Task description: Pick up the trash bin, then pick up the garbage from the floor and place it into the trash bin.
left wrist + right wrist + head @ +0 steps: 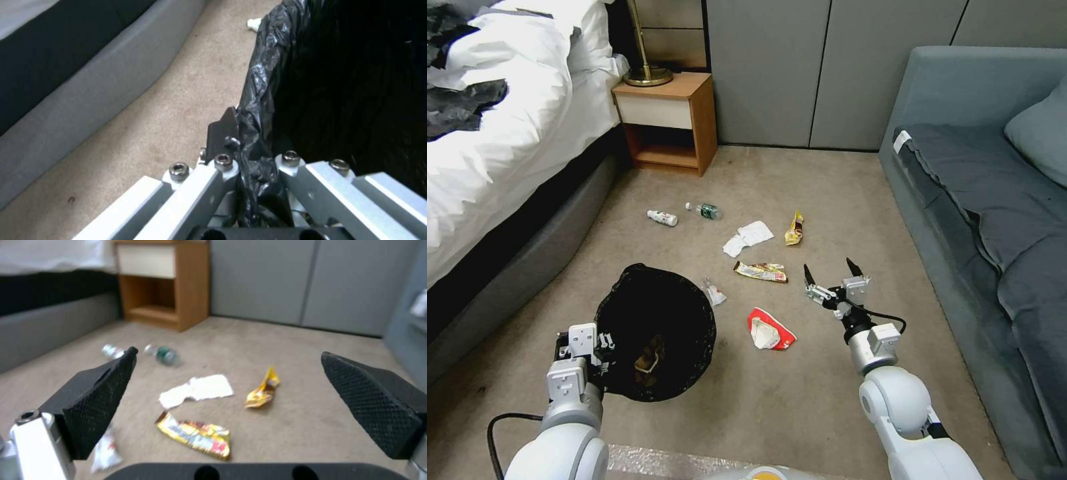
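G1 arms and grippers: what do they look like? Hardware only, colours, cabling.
Both arms: glossy white rounded shells, silver cylindrical wrists carrying small white boxes. Black cables run beside each wrist. The right gripper has black wedge fingers with diamond-textured pads. The left gripper has bare aluminium linkage bars, hex-socket bolts and black fingertips.

Head view looks down from above at the carpet (800, 400), wide. Left wrist view sits tight against the bin's black bag (262, 100), bed base behind. Right wrist view – low, forward toward the nightstand (164, 283) – shares the littered carpet with head view.
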